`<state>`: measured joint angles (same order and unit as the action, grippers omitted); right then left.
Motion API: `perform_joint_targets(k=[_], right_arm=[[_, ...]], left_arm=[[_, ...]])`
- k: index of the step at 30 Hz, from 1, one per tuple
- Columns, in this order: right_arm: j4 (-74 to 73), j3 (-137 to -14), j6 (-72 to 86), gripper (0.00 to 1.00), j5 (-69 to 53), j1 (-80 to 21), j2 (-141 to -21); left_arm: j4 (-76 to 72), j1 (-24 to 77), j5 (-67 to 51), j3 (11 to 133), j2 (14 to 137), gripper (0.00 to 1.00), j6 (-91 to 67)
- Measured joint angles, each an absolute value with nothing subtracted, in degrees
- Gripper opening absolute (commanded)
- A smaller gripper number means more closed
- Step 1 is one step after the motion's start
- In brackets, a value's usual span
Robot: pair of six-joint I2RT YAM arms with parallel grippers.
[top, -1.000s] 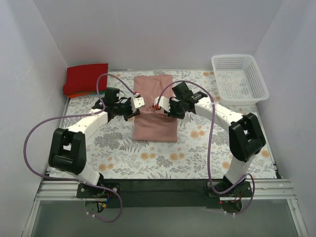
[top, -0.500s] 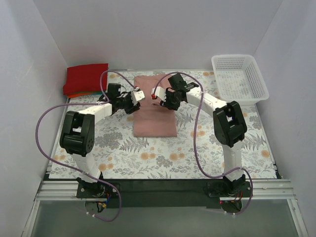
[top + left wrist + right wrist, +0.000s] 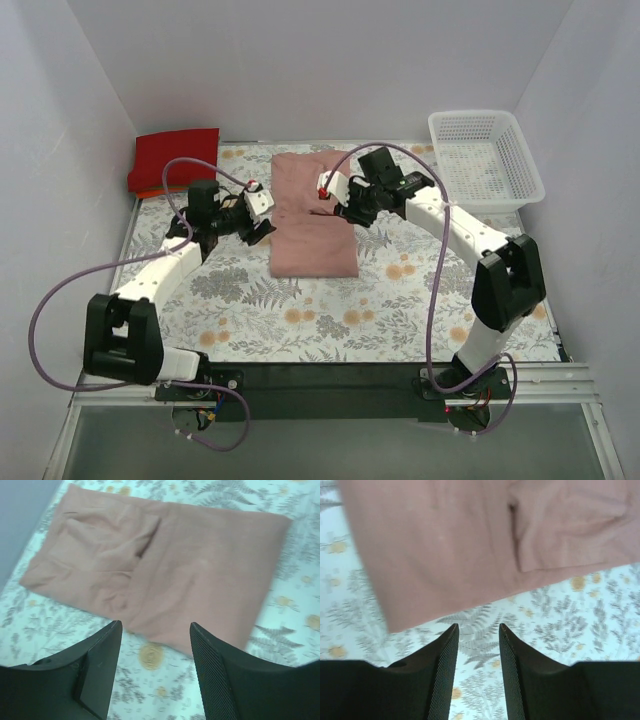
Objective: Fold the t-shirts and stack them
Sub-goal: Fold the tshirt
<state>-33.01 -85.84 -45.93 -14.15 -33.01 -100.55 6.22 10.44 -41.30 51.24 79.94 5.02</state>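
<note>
A dusty pink t-shirt [image 3: 312,220] lies folded into a long rectangle in the middle of the table, with a smaller folded flap at its far end. My left gripper [image 3: 263,214] hovers at its left edge, open and empty; in the left wrist view the pink t-shirt [image 3: 165,565] lies just beyond the left gripper [image 3: 155,630]. My right gripper [image 3: 341,200] is over the shirt's right edge, open and empty; the right wrist view shows the pink t-shirt [image 3: 470,540] past the right gripper [image 3: 478,629]. A folded red t-shirt [image 3: 176,158] tops a stack with an orange one [image 3: 148,191] at the back left.
A white lattice basket [image 3: 486,158] stands at the back right corner. The floral table cloth [image 3: 330,310] covers the table. White walls close in on the left, back and right sides. Purple cables loop from both arms.
Both grippers have opened and let go of the pink t-shirt, then risen a little above it. The shirt now lies flat.
</note>
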Motion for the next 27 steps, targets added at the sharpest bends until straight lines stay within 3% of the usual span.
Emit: perform_joint_targets(k=[9,21,24,25,27], right_arm=[[-32.27,-71.02,-43.00,0.42,-15.16,-42.46,-97.78],[-24.29,-63.53,-42.19,0.40,-12.21,-43.05,-102.37],[-23.05,-63.13,-42.17,0.35,-11.92,-43.13,-102.32],[-22.61,-62.94,-42.22,0.32,-11.86,-43.16,-102.26],[-21.52,-62.52,-42.48,0.15,-11.68,-43.16,-102.15]], left_arm=[[7.18,17.47,-39.77,36.21,73.78,0.59,6.37],[-1.83,22.41,-32.40,28.51,80.16,0.57,12.84],[-4.25,22.74,-31.92,28.51,81.19,0.50,13.61],[-4.78,22.74,-31.88,28.51,81.43,0.41,13.82],[-4.99,22.74,-31.62,28.51,81.73,0.31,14.33]])
